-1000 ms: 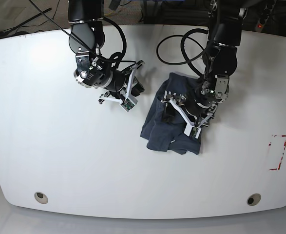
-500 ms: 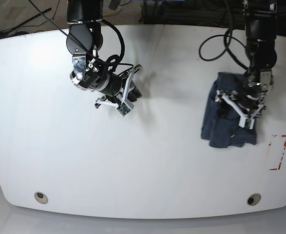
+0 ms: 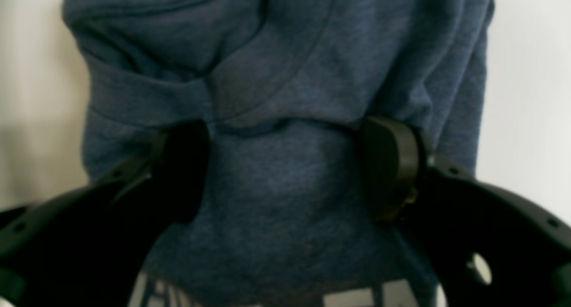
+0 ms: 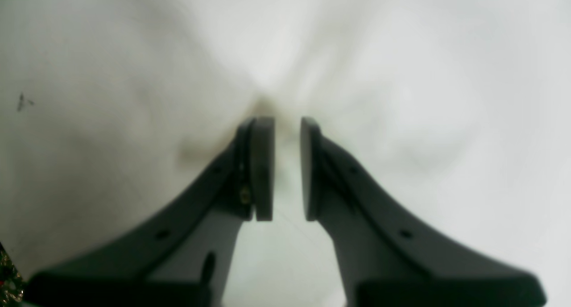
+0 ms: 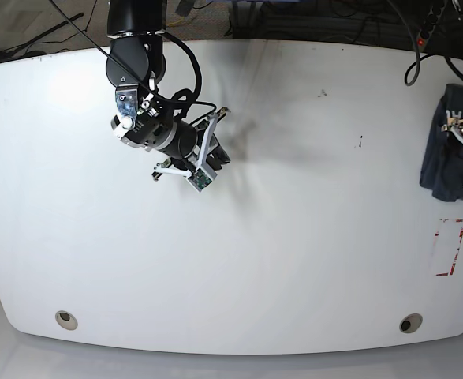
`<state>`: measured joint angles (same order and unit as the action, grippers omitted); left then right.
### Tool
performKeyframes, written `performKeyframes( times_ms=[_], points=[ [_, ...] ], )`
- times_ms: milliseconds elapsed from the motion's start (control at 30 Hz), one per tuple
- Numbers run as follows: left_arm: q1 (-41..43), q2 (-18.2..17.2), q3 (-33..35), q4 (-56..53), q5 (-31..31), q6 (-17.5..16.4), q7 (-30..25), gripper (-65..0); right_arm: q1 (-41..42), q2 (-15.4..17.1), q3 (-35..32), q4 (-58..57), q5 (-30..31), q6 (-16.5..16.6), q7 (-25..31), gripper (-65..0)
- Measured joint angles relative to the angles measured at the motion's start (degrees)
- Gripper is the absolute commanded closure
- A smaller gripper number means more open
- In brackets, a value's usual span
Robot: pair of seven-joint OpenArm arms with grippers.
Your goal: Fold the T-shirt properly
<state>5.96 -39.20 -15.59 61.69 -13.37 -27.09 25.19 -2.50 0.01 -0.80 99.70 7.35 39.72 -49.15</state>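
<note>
The left pincer point(image 3: 285, 168) was spread wide, its two dark pads point(image 3: 390, 166) on either side of a mound of the T-shirt point(image 3: 276, 97); whether cloth was truly pinched or only straddled could not be told. The T-shirt point(image 5: 449, 146) was seen as a dark bunched bundle at the far edge of the table point(image 5: 294, 260) on the left arm's side, partly over the rim. The right pincer point(image 4: 281, 168) was nearly closed with a narrow gap, nothing between its pads, and was held over bare table, well apart from the cloth.

The fabric was judged soft, light and limp (a heathered knit, creased in several overlapping layers), so it would likely sag and drag rather than keep shape. A hold at a hem or shoulder seam was judged better than one on the bulk, since a mid-bundle pinch could gather several layers at once.
</note>
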Motion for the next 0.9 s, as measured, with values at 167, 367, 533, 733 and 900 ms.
performKeyframes(
  times_ms=[167,367,533,733,900],
  points=[
    [0.74,-3.04,-1.88,-0.72,1.77,-2.14,0.96,-48.6,-0.09,0.37,-0.02,0.00,-0.07,-0.02,0.00,-10.1],
    [0.70,-3.26,-8.26,6.69,1.88,-4.76,1.97,-48.6,-0.09,1.64,0.11,0.00,-0.07,0.20,0.02,-10.1],
    [0.85,-3.93,-8.92,16.37,2.49,-5.16,9.81,-48.5,0.20,4.50,-0.09,-0.02,0.04,0.35,1.16,-10.1],
    [0.20,3.41,-8.94,27.43,3.58,1.70,6.29,-48.6,0.09,10.08,0.07,-0.20,0.00,0.35,12.50,-10.1],
    [0.92,14.97,-4.85,29.57,12.44,5.68,-2.60,-48.6,-0.48,14.99,-0.02,-4.37,-0.09,-2.89,22.43,-10.1]
  ],
)
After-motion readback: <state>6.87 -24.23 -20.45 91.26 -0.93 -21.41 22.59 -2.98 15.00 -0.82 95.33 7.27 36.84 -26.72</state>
